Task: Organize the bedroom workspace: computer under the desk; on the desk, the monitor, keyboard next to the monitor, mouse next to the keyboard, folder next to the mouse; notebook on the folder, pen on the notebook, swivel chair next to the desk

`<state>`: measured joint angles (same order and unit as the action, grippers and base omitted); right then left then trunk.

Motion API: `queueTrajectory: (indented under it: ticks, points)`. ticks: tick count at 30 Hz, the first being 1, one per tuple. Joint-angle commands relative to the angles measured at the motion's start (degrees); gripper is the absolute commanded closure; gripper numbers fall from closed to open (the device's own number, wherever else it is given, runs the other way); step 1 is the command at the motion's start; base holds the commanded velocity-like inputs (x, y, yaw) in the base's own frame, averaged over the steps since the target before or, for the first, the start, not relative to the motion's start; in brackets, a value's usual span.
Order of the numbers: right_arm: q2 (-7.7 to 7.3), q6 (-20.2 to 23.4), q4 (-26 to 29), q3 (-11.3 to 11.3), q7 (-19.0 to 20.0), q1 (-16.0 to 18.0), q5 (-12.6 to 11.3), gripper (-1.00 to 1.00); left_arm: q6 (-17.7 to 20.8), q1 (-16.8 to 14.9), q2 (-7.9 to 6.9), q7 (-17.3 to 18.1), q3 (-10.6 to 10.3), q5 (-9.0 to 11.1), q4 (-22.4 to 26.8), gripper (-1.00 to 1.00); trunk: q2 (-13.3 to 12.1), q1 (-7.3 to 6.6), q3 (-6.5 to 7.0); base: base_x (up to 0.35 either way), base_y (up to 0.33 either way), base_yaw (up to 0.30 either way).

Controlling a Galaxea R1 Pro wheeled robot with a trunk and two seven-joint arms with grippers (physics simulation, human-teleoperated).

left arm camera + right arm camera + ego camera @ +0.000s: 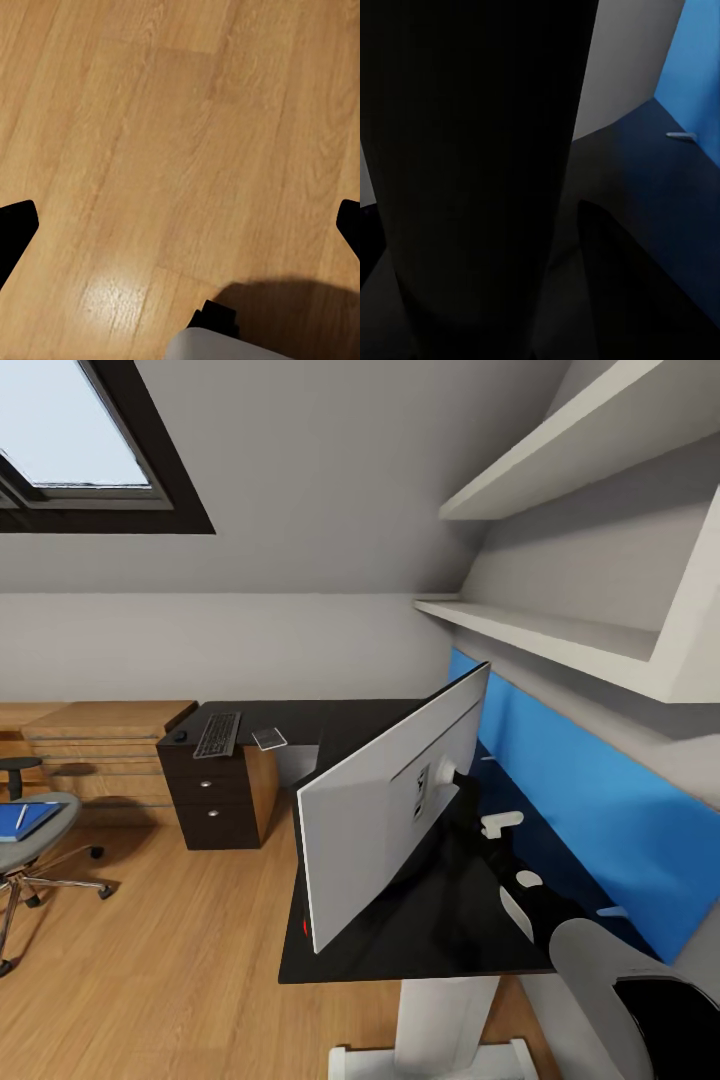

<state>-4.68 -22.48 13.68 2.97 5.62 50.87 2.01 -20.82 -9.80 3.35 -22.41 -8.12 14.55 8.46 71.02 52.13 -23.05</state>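
The white-backed monitor (395,815) is held by my right gripper over the black desk (430,950), seen from behind. My right arm (600,970) reaches in behind it, and its gripper is lost against the dark desk. A dark column, seemingly the monitor's stand (472,187), looms very close in the right wrist view. The keyboard (217,734), the mouse (180,736) and a small flat grey item (269,738) lie on the desk's far end. At far left the swivel chair (45,855) carries the blue folder (25,820). My left gripper (180,232) hangs open over the wooden floor (150,112).
A dark drawer unit (215,800) stands under the desk's far end, with a low wooden cabinet (100,745) beside it. White shelves (560,630) jut out above the desk along a blue wall panel (600,810). A white desk leg (440,1025) is near me.
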Motion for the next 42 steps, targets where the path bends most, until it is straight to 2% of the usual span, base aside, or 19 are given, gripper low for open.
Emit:
queueTrajectory:
  ticks: [1,22,30,42]
  points:
    - [-0.07,-0.2,-2.9,0.6,-0.1,0.0,0.1,1.0,-0.2,0.0,-0.01,-0.3,-0.5,0.5,0.0,-1.0,0.0,0.01,-0.07,0.0,0.0,0.0]
    - [-0.24,0.3,-2.9,0.3,-0.6,0.0,0.0,1.0,-0.2,0.0,0.08,-0.2,-0.5,0.4,0.0,-1.0,0.0,0.01,-0.07,0.054,-0.066,0.0]
    - [-0.28,0.4,-2.9,0.2,-0.7,0.0,0.0,1.0,-0.2,0.0,0.08,-0.2,-0.5,0.4,0.0,-1.0,0.0,0.01,-0.07,0.216,-0.185,0.0]
    - [-0.31,0.4,-3.0,0.2,-1.7,0.0,-0.1,1.0,-0.2,0.0,0.08,-0.2,-0.5,0.4,0.0,-1.0,0.0,0.01,-0.07,0.084,-0.128,0.0]
